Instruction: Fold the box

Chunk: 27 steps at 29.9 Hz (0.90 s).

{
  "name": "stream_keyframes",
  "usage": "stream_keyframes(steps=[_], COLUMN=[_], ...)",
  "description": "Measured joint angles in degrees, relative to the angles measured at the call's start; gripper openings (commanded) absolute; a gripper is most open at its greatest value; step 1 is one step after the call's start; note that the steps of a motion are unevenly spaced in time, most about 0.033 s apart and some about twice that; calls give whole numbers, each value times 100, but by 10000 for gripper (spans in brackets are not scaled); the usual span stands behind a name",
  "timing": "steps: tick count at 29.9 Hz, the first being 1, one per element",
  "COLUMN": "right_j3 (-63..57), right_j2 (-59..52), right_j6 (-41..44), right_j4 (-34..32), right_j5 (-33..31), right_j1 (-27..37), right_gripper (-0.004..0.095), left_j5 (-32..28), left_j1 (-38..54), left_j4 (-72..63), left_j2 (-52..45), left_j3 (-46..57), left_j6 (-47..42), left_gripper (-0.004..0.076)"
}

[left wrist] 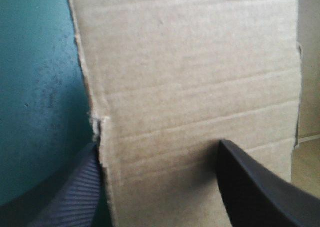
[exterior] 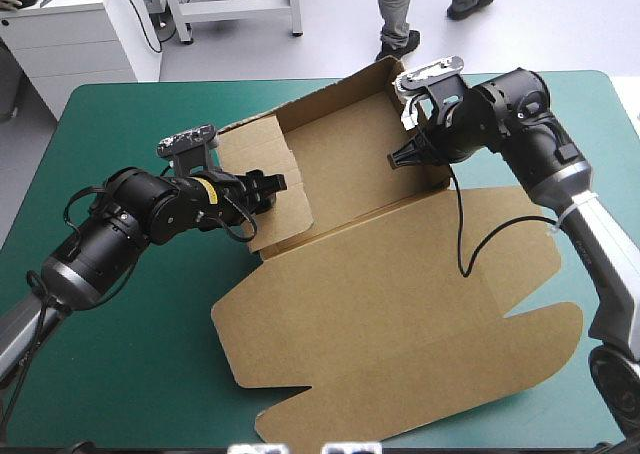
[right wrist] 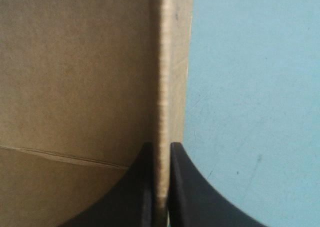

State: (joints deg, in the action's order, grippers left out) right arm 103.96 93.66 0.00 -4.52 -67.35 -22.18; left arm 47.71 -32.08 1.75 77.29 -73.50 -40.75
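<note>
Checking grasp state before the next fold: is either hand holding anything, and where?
Right hand is shut on the box, pinching the edge of its raised wall. Left hand is open at the opposite wall, gripping nothing.

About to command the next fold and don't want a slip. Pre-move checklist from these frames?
1. Right gripper shut on the box wall: ok.
2. Left gripper clamped on the side flap: not ok, fingers apart astride its edge.
3. Far wall raised: ok.
4. Lid flat on the teal-green cover: ok.
5. Corner tabs tucked: cannot tell.
</note>
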Motion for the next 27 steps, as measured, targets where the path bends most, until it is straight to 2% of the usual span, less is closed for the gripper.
stream_keyframes(steps=[7,20,21,22,24,25,27], right_j3=[395,426,426,426,426,426,426], right_j2=[0,0,0,0,0,0,0], right_j6=[30,61,61,61,61,61,61], right_j4=[36,86,81,72,50,19,-92], right_j5=[-196,-243,-243,-243,-260,-281,-308], right_j1=[0,0,0,-5,-11,-11,-11], right_gripper=[-8,-8,-8,-9,-9,-9,-9], left_j5=[-39,-252,-241,-234,-211,-180,-87], left_j1=[0,-1,-1,-1,-1,-1,-1], left_j4=[74,63,63,63,51,39,44], left_j2=[178,402,402,402,402,402,402], left_j3=[-20,-20,-20,-20,-20,-20,-20], left_j6=[-86,-86,-86,-80,74,240,540], left_gripper=[462,451,414,336,57,2,2])
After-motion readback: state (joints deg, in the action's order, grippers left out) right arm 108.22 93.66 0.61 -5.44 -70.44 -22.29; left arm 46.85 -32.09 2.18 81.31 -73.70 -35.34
